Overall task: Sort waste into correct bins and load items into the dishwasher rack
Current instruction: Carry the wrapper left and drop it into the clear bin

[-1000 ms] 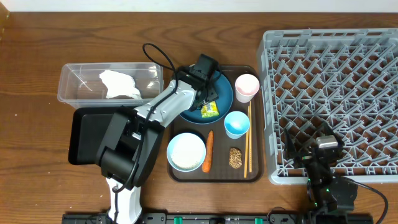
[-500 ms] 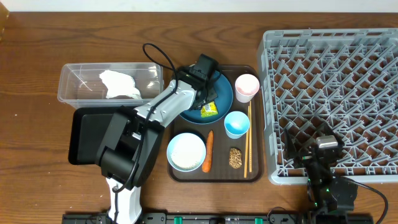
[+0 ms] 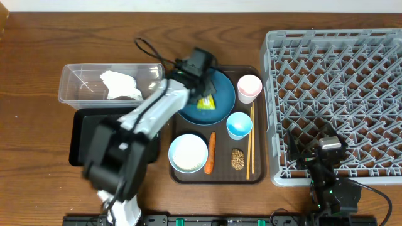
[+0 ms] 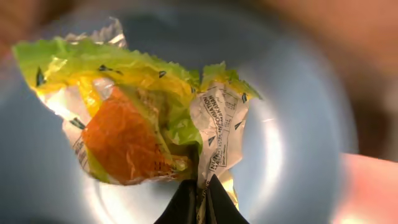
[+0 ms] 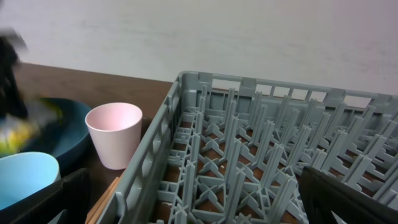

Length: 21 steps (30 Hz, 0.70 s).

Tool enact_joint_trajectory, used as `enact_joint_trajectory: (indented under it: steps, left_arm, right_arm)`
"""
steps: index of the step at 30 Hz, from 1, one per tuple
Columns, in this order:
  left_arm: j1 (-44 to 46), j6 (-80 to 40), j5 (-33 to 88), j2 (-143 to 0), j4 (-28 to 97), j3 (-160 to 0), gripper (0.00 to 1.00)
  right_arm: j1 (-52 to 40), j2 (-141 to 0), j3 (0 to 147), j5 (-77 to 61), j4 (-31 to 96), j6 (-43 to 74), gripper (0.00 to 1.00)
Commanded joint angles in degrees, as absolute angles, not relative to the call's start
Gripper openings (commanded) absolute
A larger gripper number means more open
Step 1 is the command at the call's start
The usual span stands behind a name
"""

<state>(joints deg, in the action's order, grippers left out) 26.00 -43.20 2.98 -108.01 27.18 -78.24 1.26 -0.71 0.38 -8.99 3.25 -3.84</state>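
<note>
Left jaws pinch wrapper (image 4: 137,118) over plate (image 3: 223,100), frame centre — right jaws parted at rack's (image 3: 333,63) lower edge; tub (image 3: 72,94), upper left, holds napkin (image 3: 120,85).

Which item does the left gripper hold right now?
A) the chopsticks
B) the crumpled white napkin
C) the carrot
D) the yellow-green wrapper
D: the left wrist view shows the left gripper pinched shut on an edge of the yellow-green wrapper over the dark-blue plate, while the napkin lies in the clear tub.
</note>
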Motion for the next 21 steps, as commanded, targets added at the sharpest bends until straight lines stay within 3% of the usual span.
enact_joint_trajectory:
  steps: [1,10,21]
  left_arm:
    - [24.0,-38.1,2.3,-99.7,27.5,-78.3,0.06]
    - [12.7,-38.2,2.3,-87.5,28.2,-78.3,0.07]
    - [-5.7,-42.5,2.3,-90.3,30.0,-78.1,0.06]
  right_arm:
    - [1.0,-0.5,0.3,-9.2,3.5,-4.6,0.99]
    - [1.0,-0.5,0.3,-9.2,3.5,-4.6,0.99]
    - [1.0,-0.5,0.3,-9.2,3.5,-4.6,0.99]
